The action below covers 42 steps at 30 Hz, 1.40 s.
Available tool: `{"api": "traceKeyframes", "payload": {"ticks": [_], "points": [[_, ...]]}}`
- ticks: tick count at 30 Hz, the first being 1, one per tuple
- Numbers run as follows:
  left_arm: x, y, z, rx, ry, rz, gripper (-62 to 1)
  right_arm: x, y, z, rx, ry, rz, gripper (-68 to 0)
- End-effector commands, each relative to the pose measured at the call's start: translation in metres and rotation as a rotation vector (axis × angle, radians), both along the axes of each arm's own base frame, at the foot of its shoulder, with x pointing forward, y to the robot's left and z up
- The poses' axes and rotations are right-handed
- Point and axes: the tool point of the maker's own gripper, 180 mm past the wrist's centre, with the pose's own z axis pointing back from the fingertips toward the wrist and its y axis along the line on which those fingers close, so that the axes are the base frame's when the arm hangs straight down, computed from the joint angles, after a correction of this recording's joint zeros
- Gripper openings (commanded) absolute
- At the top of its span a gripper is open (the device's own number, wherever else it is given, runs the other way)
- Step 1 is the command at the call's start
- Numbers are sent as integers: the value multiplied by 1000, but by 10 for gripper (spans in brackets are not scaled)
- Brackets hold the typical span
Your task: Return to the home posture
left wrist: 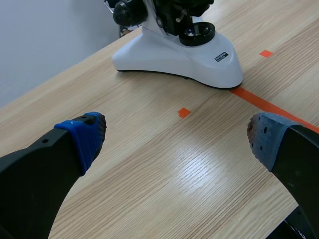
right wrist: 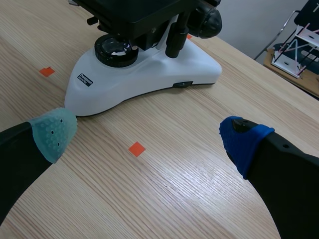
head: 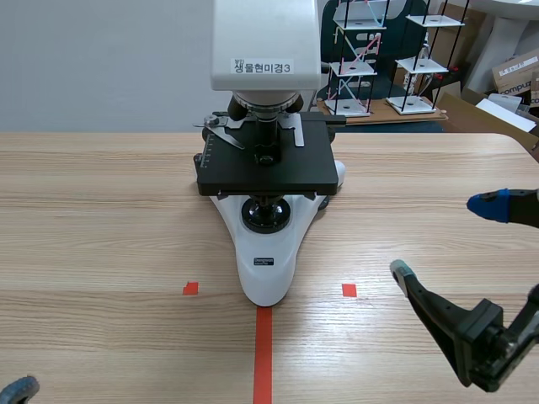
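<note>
A white microscope with a black stage stands upright at the middle of the wooden table. In the scene view my right gripper hovers low at the right front, open and holding nothing. Of the left arm only one blue pad shows, at the front left corner. In the left wrist view my left gripper is open over bare wood, with the microscope base ahead of it. My right gripper is likewise open in the right wrist view, just short of the microscope base.
Orange-red tape marks lie in front of the microscope: a line and two small squares. Behind the table's far right edge stand wire model racks and cardboard boxes.
</note>
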Motion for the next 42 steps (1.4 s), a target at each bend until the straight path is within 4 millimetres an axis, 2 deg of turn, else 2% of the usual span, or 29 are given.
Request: {"api": "traceKeyframes", "payload": {"ticks": [1, 12, 20, 29, 42], "points": [[1, 0, 4, -16, -13, 7, -11, 3, 2, 9, 15, -30, 3, -39], [-2, -3, 3, -65, 5, 40, -11, 3, 2, 9, 15, -30, 3, -39], [-12, -7, 3, -79, 28, 55, -11, 3, 2, 9, 15, -30, 3, -39], [-15, 4, 5, -45, 16, 123, -11, 3, 2, 9, 15, -30, 3, -39], [-18, 5, 4, -49, 23, 138, -11, 2, 2, 9, 15, -30, 3, -39]]}}
